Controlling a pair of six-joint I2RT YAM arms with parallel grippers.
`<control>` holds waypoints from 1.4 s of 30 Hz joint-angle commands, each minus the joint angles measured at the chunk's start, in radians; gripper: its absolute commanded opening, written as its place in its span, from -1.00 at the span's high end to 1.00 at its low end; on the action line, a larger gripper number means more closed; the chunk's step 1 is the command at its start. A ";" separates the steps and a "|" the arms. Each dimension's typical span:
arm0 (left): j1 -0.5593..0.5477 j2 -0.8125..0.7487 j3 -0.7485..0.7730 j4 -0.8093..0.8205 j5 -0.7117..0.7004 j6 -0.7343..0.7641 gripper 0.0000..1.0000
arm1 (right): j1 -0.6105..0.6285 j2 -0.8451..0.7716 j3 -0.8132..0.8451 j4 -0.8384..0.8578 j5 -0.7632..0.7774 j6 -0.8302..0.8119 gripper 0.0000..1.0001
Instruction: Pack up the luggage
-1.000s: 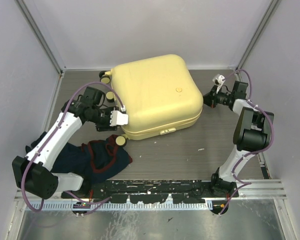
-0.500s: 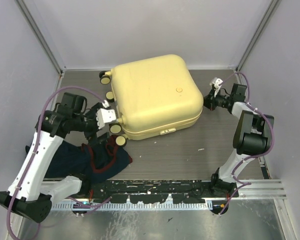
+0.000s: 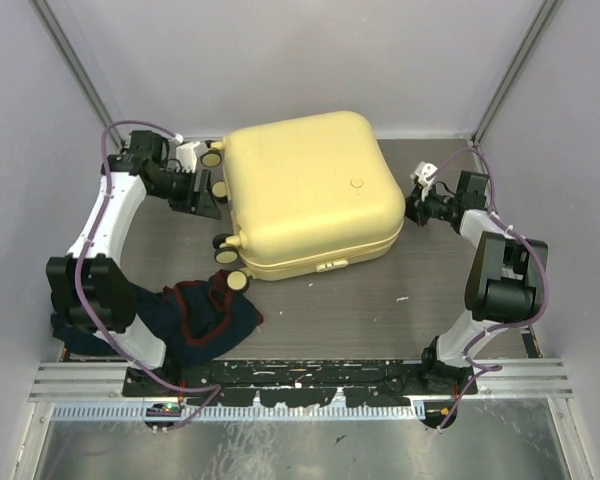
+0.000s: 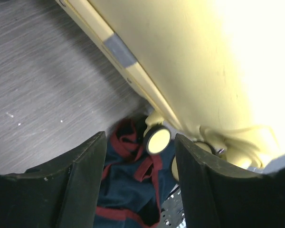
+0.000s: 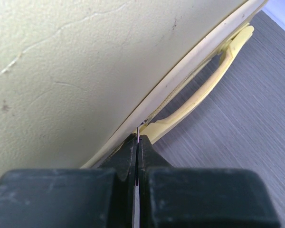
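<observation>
Left pincer [image 3: 202,190] apart, empty, beside the wheel end, probably to steady the shell. Navy garment [image 3: 195,315] outside on the surface [image 3: 380,300] (unpacked). Luggage [image 3: 310,190] lies closed, centre. Right pincer [image 3: 412,205] together at the seam by the handle [image 5: 213,83], likely for the zip

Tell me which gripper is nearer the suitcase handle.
Right. The right gripper has its shut tips at the suitcase seam, just beside the handle. The left gripper is open at the opposite side, by the wheels.
</observation>
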 commanded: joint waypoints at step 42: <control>0.166 -0.116 0.027 0.320 -0.038 -0.621 -0.86 | 0.087 -0.599 -0.510 -0.041 -0.051 0.289 0.99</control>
